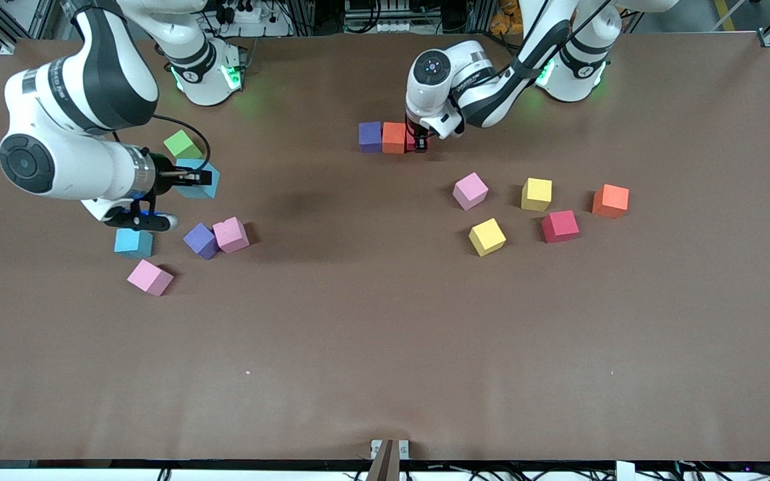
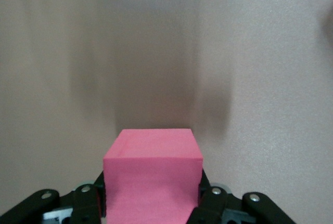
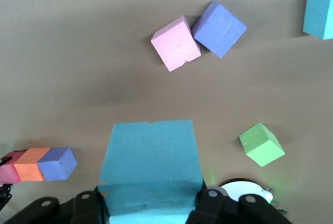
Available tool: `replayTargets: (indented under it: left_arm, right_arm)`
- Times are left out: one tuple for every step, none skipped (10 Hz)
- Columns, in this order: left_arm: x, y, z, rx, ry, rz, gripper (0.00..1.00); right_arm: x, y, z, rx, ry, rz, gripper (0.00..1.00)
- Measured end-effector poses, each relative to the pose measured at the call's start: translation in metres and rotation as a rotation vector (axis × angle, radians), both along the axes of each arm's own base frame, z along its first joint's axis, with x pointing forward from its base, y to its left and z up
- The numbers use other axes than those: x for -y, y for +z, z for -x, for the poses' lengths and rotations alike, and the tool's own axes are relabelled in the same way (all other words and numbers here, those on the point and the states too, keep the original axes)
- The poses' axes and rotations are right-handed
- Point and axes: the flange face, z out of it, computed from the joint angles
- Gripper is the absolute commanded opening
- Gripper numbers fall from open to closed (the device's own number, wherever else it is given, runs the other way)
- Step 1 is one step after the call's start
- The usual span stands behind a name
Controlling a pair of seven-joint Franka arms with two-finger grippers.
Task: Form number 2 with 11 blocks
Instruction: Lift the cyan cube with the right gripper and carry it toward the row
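Note:
A purple cube (image 1: 370, 136) and an orange cube (image 1: 394, 137) stand side by side in a row near the robots' bases. My left gripper (image 1: 418, 141) is down at the orange cube's end of that row, shut on a red cube (image 2: 152, 174) that sits in line with them (image 3: 10, 166). My right gripper (image 1: 192, 178) hangs over the table beside the lime-green cube (image 1: 182, 144), shut on a light blue cube (image 3: 151, 164). Its fingers (image 3: 212, 203) press the cube's two sides.
Toward the right arm's end lie a light blue cube (image 1: 134, 243), a purple cube (image 1: 200, 240) and two pink cubes (image 1: 230, 234) (image 1: 150, 277). Toward the left arm's end lie a pink (image 1: 470, 191), two yellow (image 1: 536, 194) (image 1: 486, 236), a red (image 1: 559, 226) and an orange cube (image 1: 610, 201).

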Motion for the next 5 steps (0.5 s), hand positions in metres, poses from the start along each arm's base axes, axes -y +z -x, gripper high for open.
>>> replayTargets:
  left_arm:
    - [0.000,-0.001,0.000,0.000,-0.006,-0.001,0.07]
    - [0.000,-0.003,0.001,-0.002,-0.009,-0.003,0.07]
    - [0.000,-0.004,0.001,-0.004,-0.011,-0.004,0.08]
    - [0.000,-0.005,0.000,-0.001,-0.015,-0.004,0.10]
    - [0.000,-0.004,-0.001,0.002,-0.016,-0.003,0.16]
  right_arm:
    - [0.002,0.004,-0.003,0.004,0.009,0.017,0.00]
    - [0.005,0.012,-0.006,0.016,0.017,0.032,0.00]
    - [0.008,0.023,-0.010,0.030,0.022,0.043,0.00]
    - [0.011,0.043,-0.014,0.036,0.025,0.043,0.00]
    - [0.012,0.067,-0.016,0.050,0.026,0.040,0.00]
